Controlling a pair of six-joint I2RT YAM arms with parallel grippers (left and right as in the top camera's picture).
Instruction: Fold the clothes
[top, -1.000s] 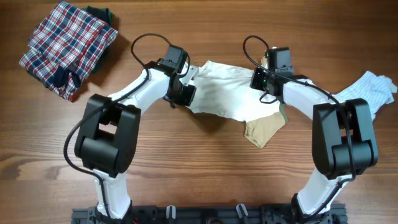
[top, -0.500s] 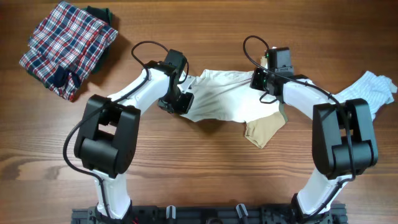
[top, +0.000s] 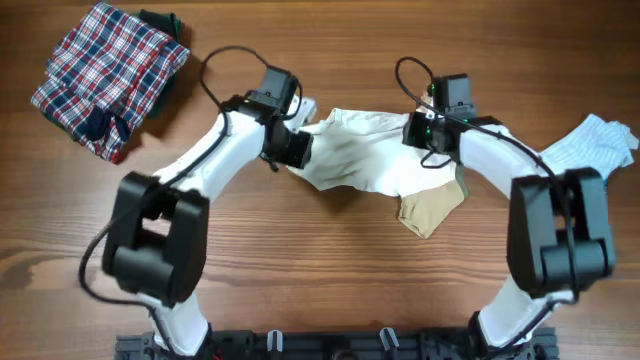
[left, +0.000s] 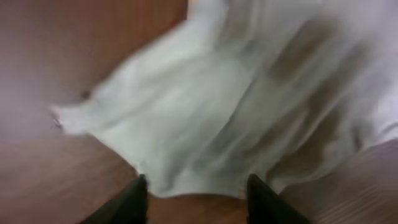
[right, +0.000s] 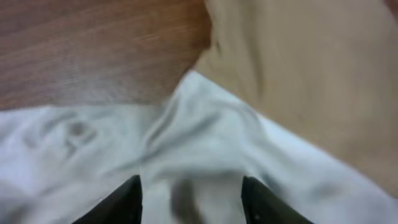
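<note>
Left arm: reaches toward the desk's far edge, angled inward.
Left jaws: parted.
Right arm: mirrored, angled inward.
Right jaws: parted.

The overhead camera looks straight down from well above on the whole counter and both arms, while each wrist camera, badly blurred, seems to hang close over the cream-white top, aimed down past its own fingertips, cloth that all three views share.
</note>
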